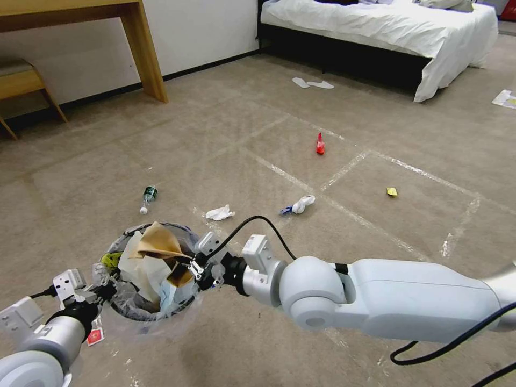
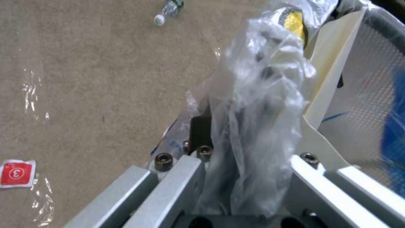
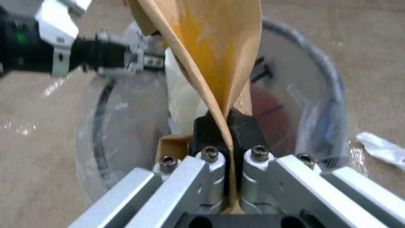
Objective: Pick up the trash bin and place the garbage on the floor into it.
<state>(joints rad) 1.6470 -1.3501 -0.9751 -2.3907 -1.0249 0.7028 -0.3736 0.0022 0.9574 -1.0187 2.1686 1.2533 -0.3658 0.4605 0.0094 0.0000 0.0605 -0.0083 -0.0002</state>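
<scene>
1. The left gripper (image 1: 102, 293) clamps the trash bin (image 1: 148, 314) rim and liner, holding it steady.
2. The right gripper (image 3: 229, 126), clenched on brown paper (image 3: 211, 47), hangs over the bin mouth for dropping.

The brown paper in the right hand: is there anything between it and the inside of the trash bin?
Nothing visible blocks it. The right hand is shut on the brown paper directly above the open mouth of the trash bin, which the left hand holds at the rim. Tissues and paper already fill much of the bin.
</scene>
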